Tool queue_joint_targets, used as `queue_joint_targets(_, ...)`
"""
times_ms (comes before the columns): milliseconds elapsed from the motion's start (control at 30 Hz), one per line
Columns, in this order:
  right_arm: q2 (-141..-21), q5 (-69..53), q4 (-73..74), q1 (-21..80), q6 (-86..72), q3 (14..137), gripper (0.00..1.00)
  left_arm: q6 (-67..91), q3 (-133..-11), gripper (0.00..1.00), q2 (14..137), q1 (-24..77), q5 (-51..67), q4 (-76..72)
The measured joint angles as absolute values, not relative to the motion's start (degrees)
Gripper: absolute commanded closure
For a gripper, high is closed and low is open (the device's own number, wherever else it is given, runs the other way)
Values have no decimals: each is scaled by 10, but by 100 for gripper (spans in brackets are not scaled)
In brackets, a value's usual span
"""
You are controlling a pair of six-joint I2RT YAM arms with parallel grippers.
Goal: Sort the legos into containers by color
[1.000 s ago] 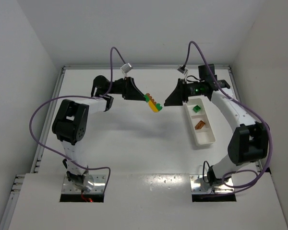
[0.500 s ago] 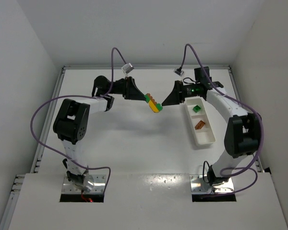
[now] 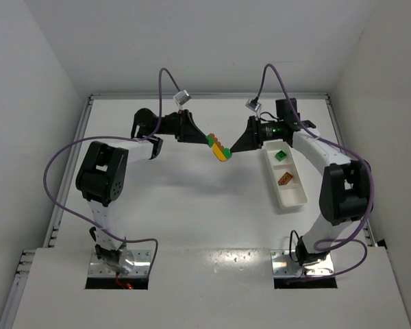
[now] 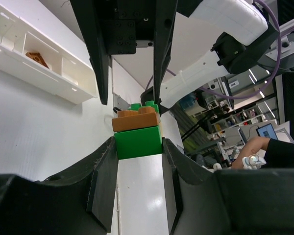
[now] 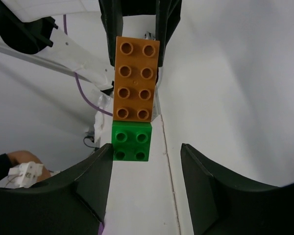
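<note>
A: What is seen farthest left of the long white divided plastic tray (image 3: 294,197)?

B: The left gripper (image 3: 203,136) is seen there, pointed toward the tray's far end. Its black fingers (image 4: 104,181) are pressed tight against both sides of a small green plastic brick (image 4: 137,142) — one end of a short stack of plastic bricks (image 3: 220,147).

A: How is that stack made up?

B: An orange-brown two-by-four plastic brick (image 5: 136,78) is joined to the gripped green one. A yellow plastic brick (image 3: 223,155) is seen alongside it in the top view. A second green brick (image 5: 131,141), two-by-two, is fixed at the end toward the tray. The whole stack is held just left of the tray's far end, apart from it.

A: And what is found between the stack and the tray?

B: The right gripper (image 3: 234,147) is found there, and it is spread wider than the second green brick. One finger is seen just beside that brick and the other is set clear of it, so nothing is clamped.

A: What is contained in the tray itself?

B: A loose green brick (image 3: 281,155) is seen in a compartment near the far end. A loose orange-brown brick (image 3: 285,179) is seen in a section closer to the arms' bases.
</note>
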State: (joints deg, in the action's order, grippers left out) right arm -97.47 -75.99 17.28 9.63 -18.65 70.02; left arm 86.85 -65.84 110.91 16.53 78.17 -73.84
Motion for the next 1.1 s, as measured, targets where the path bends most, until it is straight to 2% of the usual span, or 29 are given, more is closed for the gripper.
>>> queue_joint_targets(300,-967,-802,95,107,-259,678,42,874,-678,93,1127,165,780,-740)
queue_joint_targets(767,-966,-794,43,115,-306,666,78,892,-689,93,1129,166,782,-750)
queue_joint_targets(800,-966,-795,36,115,-312,664,85,892,-689,93,1129,166,782,-749)
queue_joint_targets(900,-966,-796,18,115,-332,662,96,893,-688,93,1129,166,780,-750)
queue_joint_targets(1000,-967,-798,10,109,-346,661,100,891,-672,93,1121,166,771,-752)
queue_joint_targets(1100,-967,-801,3,91,-357,662,100,881,-637,93,1106,166,758,-753)
